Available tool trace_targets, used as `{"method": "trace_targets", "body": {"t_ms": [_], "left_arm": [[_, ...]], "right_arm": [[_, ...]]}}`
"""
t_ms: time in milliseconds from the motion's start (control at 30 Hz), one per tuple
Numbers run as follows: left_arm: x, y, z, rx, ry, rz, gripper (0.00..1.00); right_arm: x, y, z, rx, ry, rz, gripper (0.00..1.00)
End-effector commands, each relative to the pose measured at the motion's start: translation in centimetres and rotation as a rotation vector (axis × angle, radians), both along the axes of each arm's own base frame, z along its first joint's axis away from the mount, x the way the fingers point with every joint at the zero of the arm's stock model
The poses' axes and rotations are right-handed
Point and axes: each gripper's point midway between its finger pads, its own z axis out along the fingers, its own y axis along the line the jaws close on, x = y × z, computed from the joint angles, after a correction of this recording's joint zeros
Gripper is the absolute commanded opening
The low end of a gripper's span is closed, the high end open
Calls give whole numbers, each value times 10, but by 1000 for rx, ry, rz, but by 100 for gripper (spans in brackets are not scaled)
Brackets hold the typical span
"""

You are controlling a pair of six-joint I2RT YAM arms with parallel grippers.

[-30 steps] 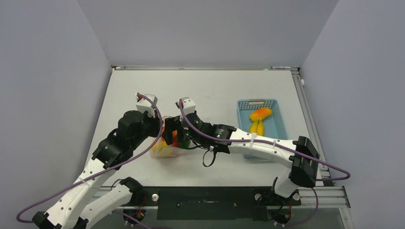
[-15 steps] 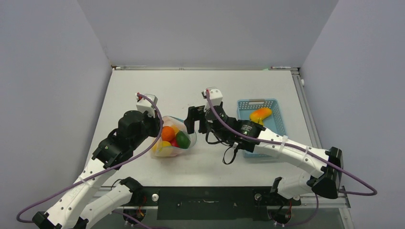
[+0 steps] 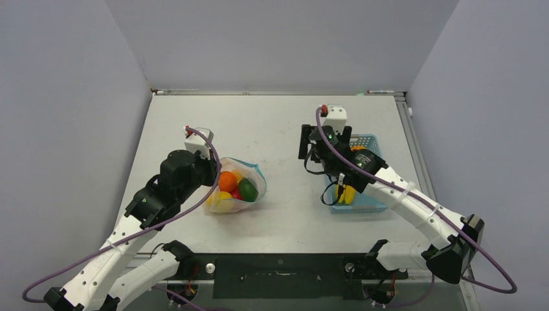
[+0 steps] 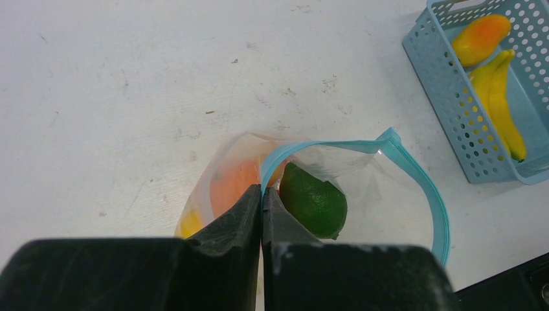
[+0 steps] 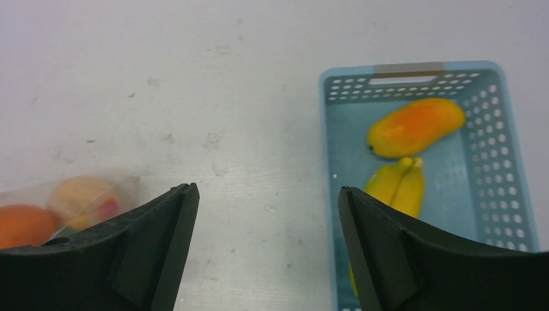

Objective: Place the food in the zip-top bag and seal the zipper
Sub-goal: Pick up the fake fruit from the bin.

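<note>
low in the left wrist view, the left gripper (image 4: 261,194) pinches the thin, floppy bag (image 4: 362,168) by its rim, fruit (image 4: 314,201) inside. rightward, the right gripper (image 5: 265,191) gapes empty near the basket (image 5: 411,67); its bananas (image 5: 396,184) look light and slick, best gripped across the middle.

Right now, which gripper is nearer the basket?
Right. The right gripper hovers open just beside the basket, on the side facing the bag. The left gripper is well across the table, shut on the bag.
</note>
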Motion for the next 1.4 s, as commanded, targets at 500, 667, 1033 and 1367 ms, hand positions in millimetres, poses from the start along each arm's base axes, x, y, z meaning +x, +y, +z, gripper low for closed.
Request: {"method": "trace_targets", "body": {"t_ms": [500,667,1033,1367], "left_arm": [[4,-1,15,-42,-53,11,0],[4,-1,15,-42,-55,10,0],[4,-1,14,-40,-51,8,0],[4,-1,15,-40,-53,10,0]], "right_arm": [[46,-131,-83,-154,194,-270,77],[50,-138,-108,-132,235,-280,74],[61,-154,-138,-150,279,-330,66],[66,-156,-156,-176,311,-345,60]]}}
